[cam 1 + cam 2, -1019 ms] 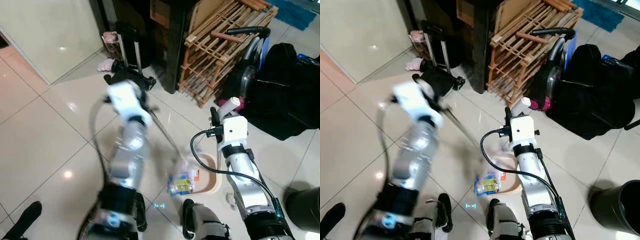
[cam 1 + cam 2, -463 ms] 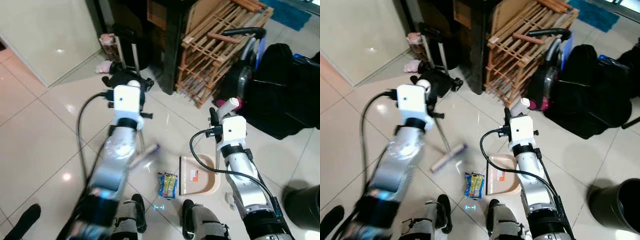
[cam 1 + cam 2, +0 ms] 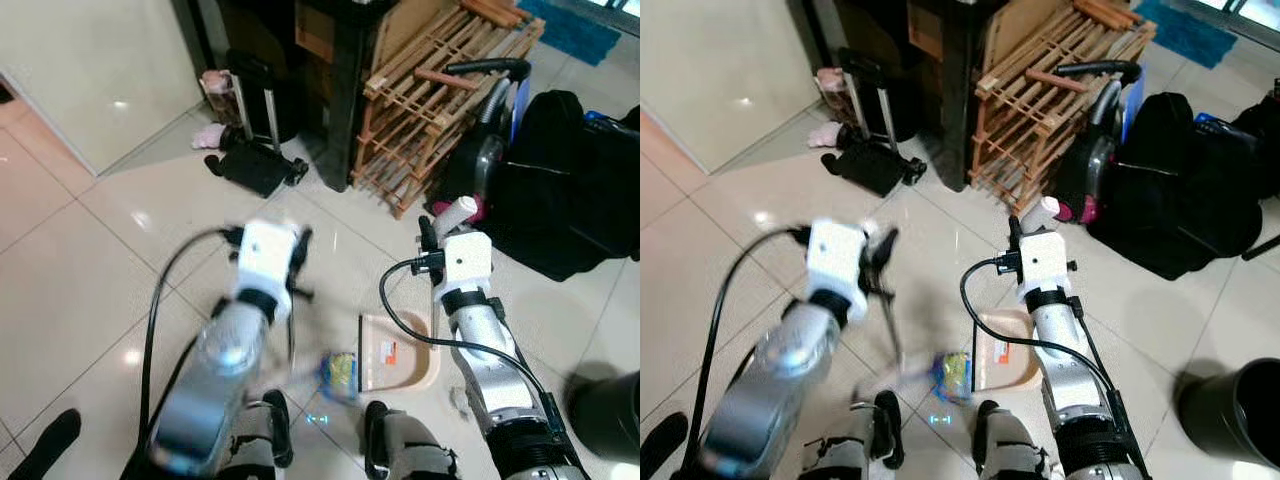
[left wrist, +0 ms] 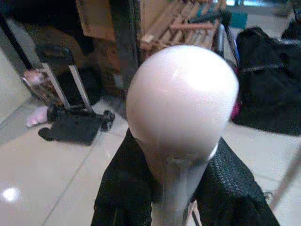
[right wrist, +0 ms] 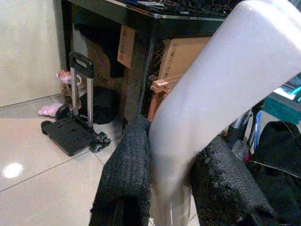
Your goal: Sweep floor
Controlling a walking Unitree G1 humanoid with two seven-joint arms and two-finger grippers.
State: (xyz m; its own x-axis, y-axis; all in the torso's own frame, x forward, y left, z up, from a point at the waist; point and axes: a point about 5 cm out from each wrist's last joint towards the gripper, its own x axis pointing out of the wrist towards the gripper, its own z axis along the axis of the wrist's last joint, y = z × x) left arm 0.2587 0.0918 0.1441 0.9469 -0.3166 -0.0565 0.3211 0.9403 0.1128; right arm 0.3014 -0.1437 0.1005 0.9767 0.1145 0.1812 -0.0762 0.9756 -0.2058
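My left gripper is shut on the white top of a broom handle, with black fingers on either side of the knob. The arm is motion-blurred. The thin broom stick runs down to a blurred head beside a yellow-and-blue snack packet on the tiles. The packet lies just left of a beige dustpan, right before my feet. My right gripper is shut on the dustpan's white upright handle, its fingers pressed on both sides.
A wooden slatted rack leans on a dark cabinet ahead. A vacuum cleaner and black bags stand at the right, and a black bin at the lower right. A folded black trolley lies ahead on the left.
My left arm has drawn back toward my body, and the broom head has swung from left of the packet up against it. The dustpan and right arm have stayed put.
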